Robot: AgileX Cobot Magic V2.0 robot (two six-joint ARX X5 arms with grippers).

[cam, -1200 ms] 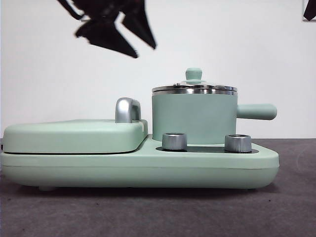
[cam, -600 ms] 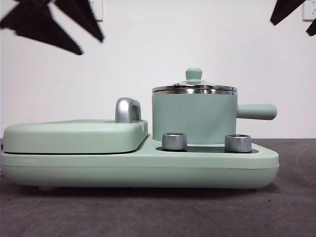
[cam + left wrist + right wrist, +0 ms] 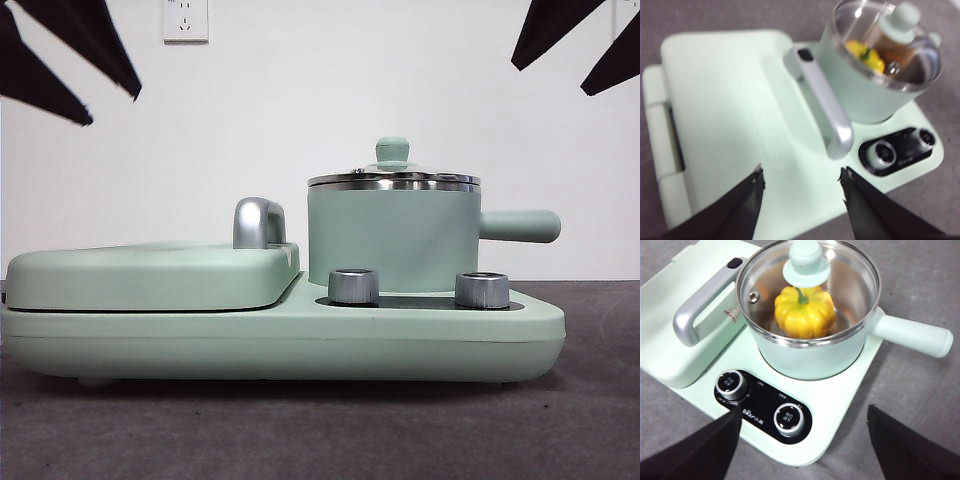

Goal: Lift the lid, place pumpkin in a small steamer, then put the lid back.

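The small steamer stands on the right half of the appliance, its side handle pointing right. The lid sits flat on its steel rim, with the mint knob on top. Through the glass I see the yellow pumpkin inside the pot; it also shows in the left wrist view. My left gripper hangs open high at the top left, over the flat cover. At the top right my right gripper is open, high above the pot, holding nothing.
The wide mint-green base carries two silver knobs at its front. A large flat cover with a chrome handle fills its left half. Grey tabletop lies around it, a white wall behind.
The left gripper has swung from above the chrome handle away to the top left corner. The right gripper has come further into view at the top right. Pot and lid have stayed put.
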